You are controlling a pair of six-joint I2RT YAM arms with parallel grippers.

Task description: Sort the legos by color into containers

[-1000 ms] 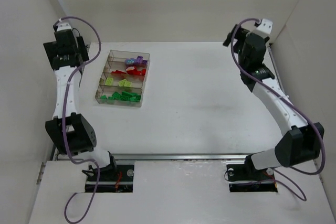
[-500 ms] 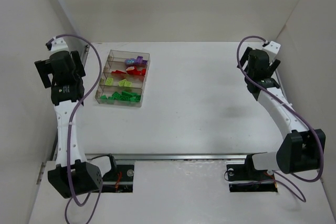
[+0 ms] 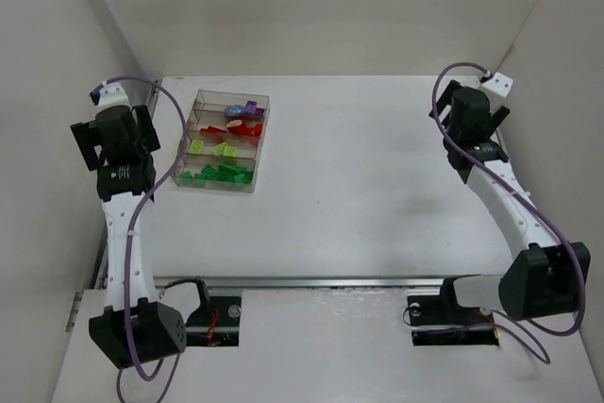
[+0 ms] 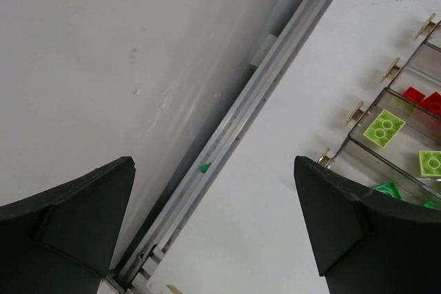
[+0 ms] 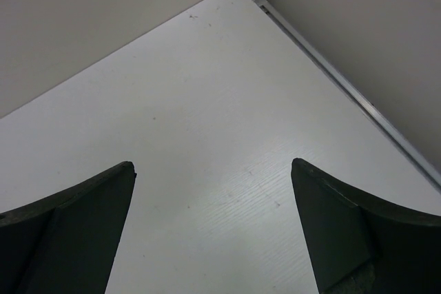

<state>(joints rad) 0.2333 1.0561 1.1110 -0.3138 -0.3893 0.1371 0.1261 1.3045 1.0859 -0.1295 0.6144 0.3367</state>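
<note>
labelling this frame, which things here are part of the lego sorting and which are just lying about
Job: clear tray; purple legos; red legos; lime legos; dark green legos.
Lying about: arm cables; metal rail; a green speck on the rail, too small to identify.

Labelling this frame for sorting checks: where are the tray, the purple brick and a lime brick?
Tray (image 3: pixel 226 93): top view, its far rim.
Purple brick (image 3: pixel 250 107): top view, its top face.
Lime brick (image 4: pixel 384 128): left wrist view, its studded top.
</note>
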